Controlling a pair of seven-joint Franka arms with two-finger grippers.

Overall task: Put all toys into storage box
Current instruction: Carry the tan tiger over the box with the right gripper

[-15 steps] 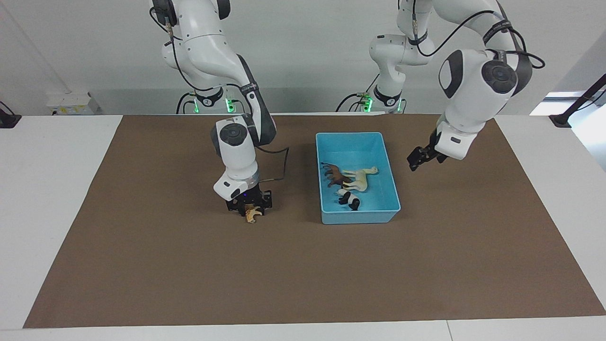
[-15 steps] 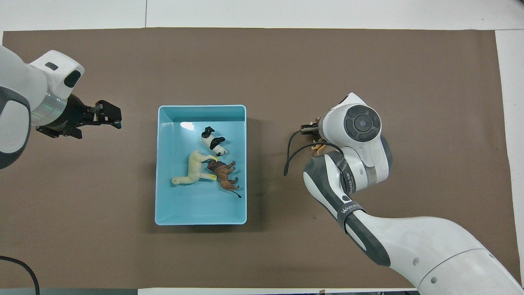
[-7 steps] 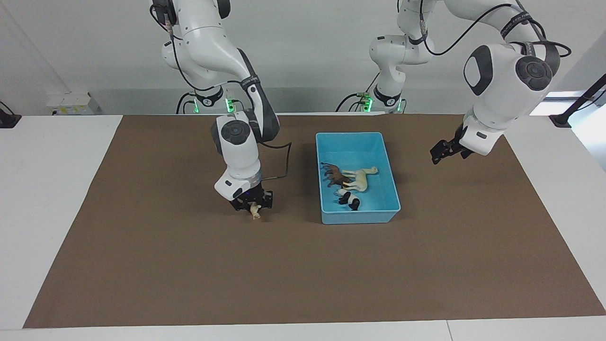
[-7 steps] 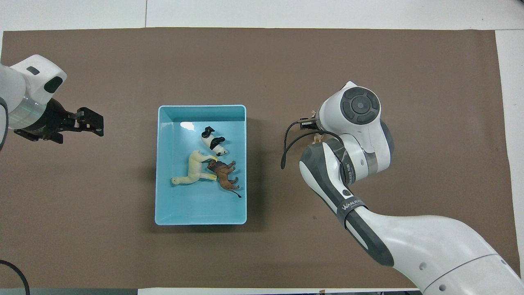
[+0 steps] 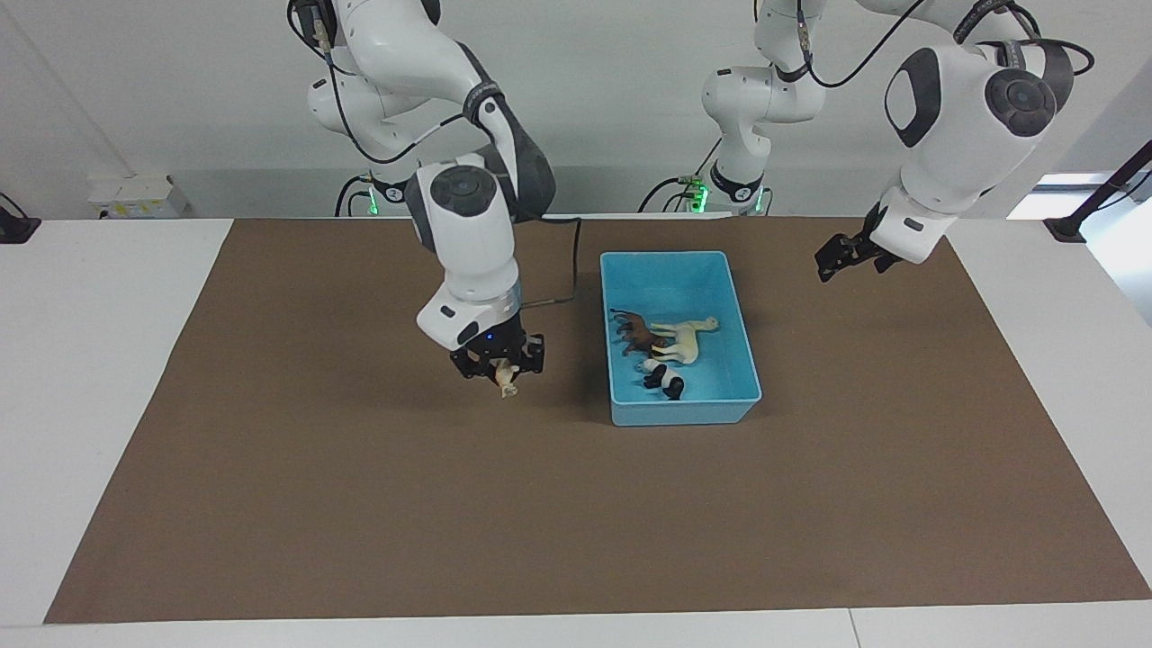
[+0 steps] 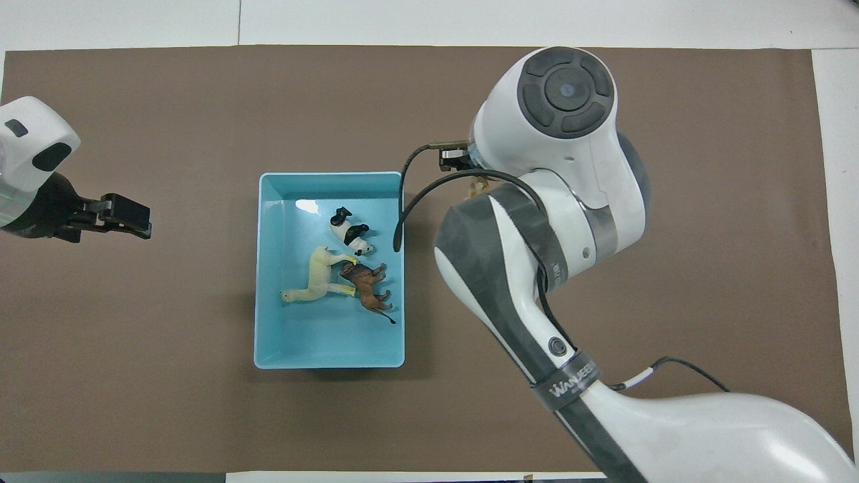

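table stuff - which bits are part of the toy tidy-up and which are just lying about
Part of the job:
- storage box
- cream horse, brown lion, panda, all in the box
- tiger, held by right gripper above the mat

Just there:
- brown mat
- left gripper, waiting, open

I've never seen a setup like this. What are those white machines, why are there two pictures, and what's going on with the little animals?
Those are two robot arms bolted at one end of a table. One picture looks at them from across the table; the other looks steeply down from above their own end, so the sides appear swapped.

On the brown mat sits a blue box holding a cream horse, a brown lion and a panda.

Each arm ends in a two-finger end effector. The right end effector is shut on the last toy, a tiger, raised over the mat beside the box. The left end effector is open, empty, and waits in the air toward its own end of the table.
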